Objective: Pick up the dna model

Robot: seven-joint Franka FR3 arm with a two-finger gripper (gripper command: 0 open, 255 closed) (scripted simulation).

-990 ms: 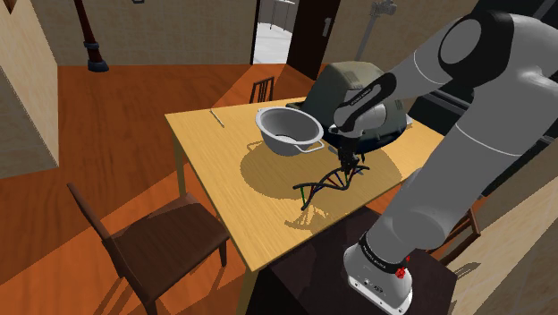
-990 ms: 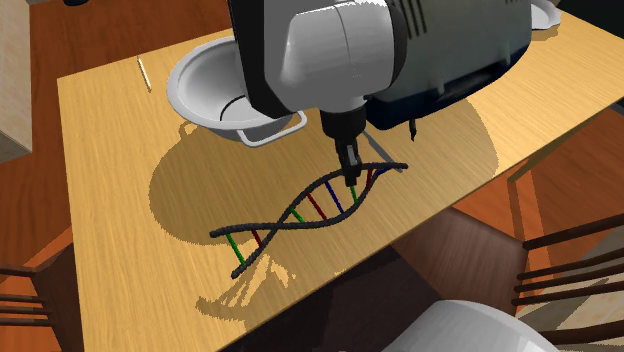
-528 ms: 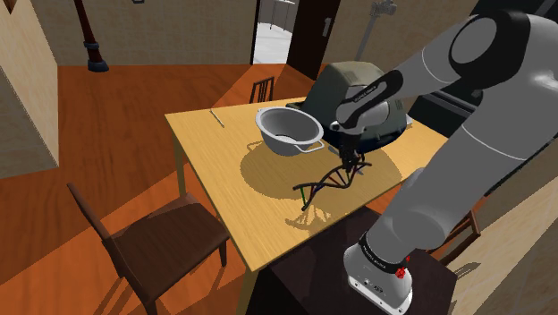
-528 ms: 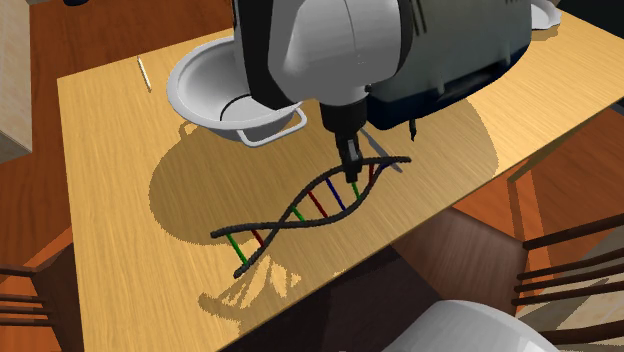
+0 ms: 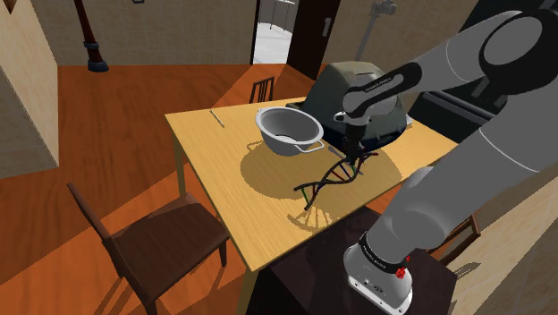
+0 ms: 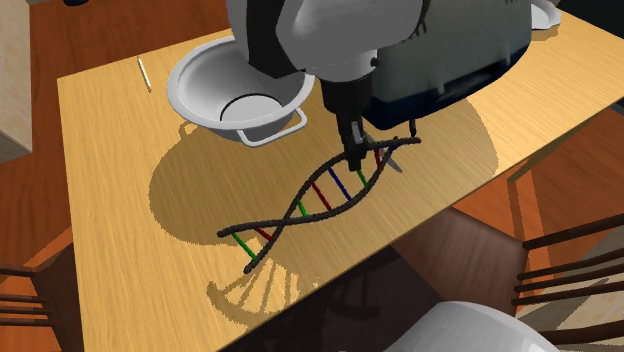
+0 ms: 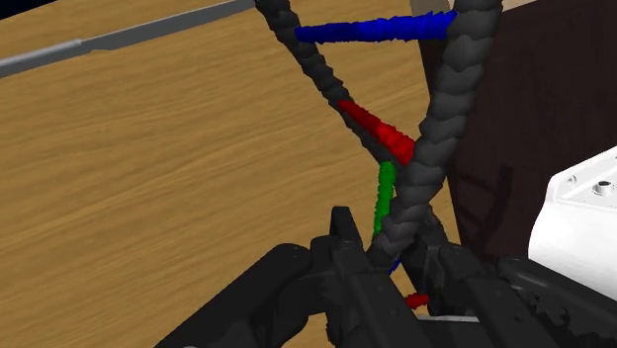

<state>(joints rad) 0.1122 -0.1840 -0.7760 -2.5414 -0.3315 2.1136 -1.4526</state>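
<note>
While the gripper [image 6: 352, 158] is clenched on the dna model [image 6: 300, 208] near its upper end, the helix slants over the table [image 6: 110, 140] by the edge nearest the stand [image 5: 300, 279], low tip perhaps clear. It looks light, thin, brittle; strand crossings suit gripping.

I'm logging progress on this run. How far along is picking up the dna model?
Done: the gripper is shut on the dna model near one end. In hand: the lift; that end hangs above the table, with the model slanting down from it. Left: raise it until the low end is plainly clear; I cannot tell whether that end touches the table.
</note>
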